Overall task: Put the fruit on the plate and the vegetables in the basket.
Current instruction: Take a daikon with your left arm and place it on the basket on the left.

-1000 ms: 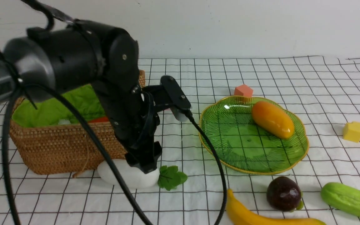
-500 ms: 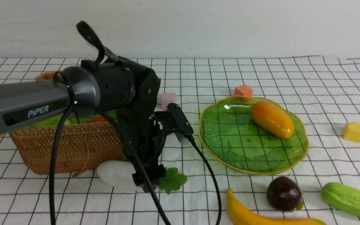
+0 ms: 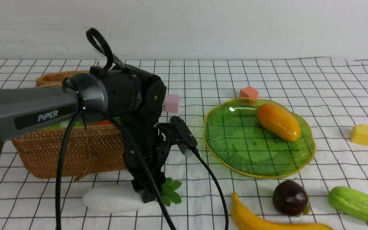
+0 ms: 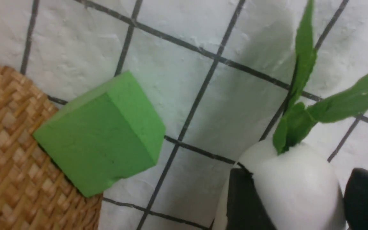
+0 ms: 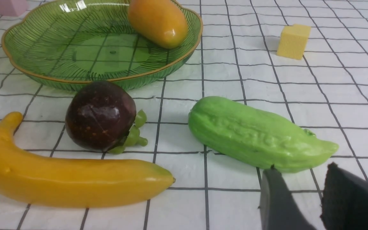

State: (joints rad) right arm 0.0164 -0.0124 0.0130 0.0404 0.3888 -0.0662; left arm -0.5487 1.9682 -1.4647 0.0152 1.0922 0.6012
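A: Wicker basket point(image 3: 59, 153) at 9 o'clock on the cloth point(image 3: 331, 80): has not moved. Plate point(image 3: 235, 137) at 3 o'clock: mango point(image 3: 279, 122) only, as a second ago.

B: What changed, then?

A: Left arm point(image 3: 27, 108) came down. Radish point(image 3: 110, 198) no longer rests against the basket wall. It slid toward 7 o'clock and now lies flat on the cloth, just clear of the basket, leaves pointing to 3 o'clock.

B: Grip?

A: Left gripper point(image 4: 295, 179) has narrowed onto the radish just below the leaves. The wrist view shows a finger against each flank. Pinch looks made, lift not yet begun.

B: Meaning?

A: Judgement: contact nudged it. The hold sits near one end, so it may tip when raised toward the basket.

B: Rest?

A: Banana point(image 3: 251, 220), gourd point(image 3: 356, 204) and purple fruit point(image 3: 290, 198) unmoved, 4 to 6 o'clock of the plate. Right gripper point(image 5: 301, 172) idle by the gourd, jaws partly apart, empty.
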